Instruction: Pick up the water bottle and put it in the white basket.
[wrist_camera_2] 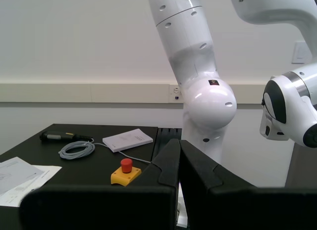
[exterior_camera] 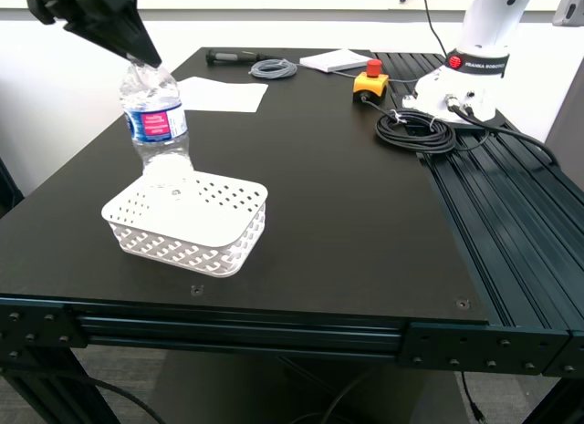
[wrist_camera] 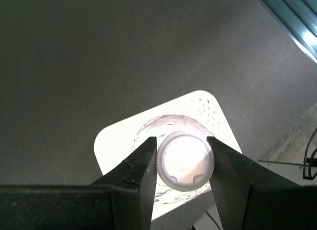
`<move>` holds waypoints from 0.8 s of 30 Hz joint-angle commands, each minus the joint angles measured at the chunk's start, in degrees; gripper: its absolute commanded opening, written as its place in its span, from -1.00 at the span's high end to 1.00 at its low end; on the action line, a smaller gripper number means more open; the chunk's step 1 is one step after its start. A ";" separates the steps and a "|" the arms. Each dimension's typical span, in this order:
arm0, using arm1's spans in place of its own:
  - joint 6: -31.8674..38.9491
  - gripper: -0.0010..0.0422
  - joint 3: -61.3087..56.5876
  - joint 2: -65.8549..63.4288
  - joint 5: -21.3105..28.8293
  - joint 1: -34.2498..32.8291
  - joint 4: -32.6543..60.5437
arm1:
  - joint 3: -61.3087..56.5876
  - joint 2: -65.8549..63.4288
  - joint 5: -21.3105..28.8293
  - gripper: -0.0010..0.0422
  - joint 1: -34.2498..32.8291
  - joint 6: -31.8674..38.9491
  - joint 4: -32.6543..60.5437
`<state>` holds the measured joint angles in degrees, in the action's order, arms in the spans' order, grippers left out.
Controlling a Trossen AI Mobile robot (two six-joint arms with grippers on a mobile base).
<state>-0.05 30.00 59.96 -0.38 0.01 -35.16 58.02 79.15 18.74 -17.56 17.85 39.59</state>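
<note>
Presently on view, item one: the water bottle (exterior_camera: 155, 123), clear plastic, white cap, blue-and-red label band, hanging upright with its base dipped into the far corner of the white basket (exterior_camera: 224, 246) on the exterior view's left. Whether the base touches the basket floor cannot be told. My first end effector (wrist_camera: 184, 163) is clamped on the cap, one jaw at each side, seen from straight above in the first wrist view.

Handling, by judgement: the bottle looks near empty, so light; the crinkled shoulders suggest thin, soft walls that would dent under a squeeze. The cap and neck are the stiff part and the sensible hold; smooth plastic there may slip or swing.

Item two: the basket, shallow, perforated, likely light enough to skid on the black table (exterior_camera: 365, 223) if nudged.

Item three: my second end effector (wrist_camera_2: 179, 165), jaws pressed together on nothing, held apart from the work, facing a yellow stop button (wrist_camera_2: 126, 173).
</note>
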 commanded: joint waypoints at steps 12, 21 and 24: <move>0.00 0.95 0.04 -0.02 0.04 0.00 -0.22 | 0.04 7.74 3.98 0.96 -0.15 -0.20 -4.50; 0.00 0.95 0.04 -0.02 0.04 0.00 -0.22 | 0.04 7.87 4.33 0.71 -0.15 0.50 -5.46; 0.00 0.95 0.04 -0.02 0.04 -0.02 -0.22 | 0.04 7.87 4.28 0.28 -0.15 0.48 -5.49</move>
<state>-0.05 30.00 59.96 -0.36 0.01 -35.16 57.98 87.05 22.46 -17.72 18.20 34.26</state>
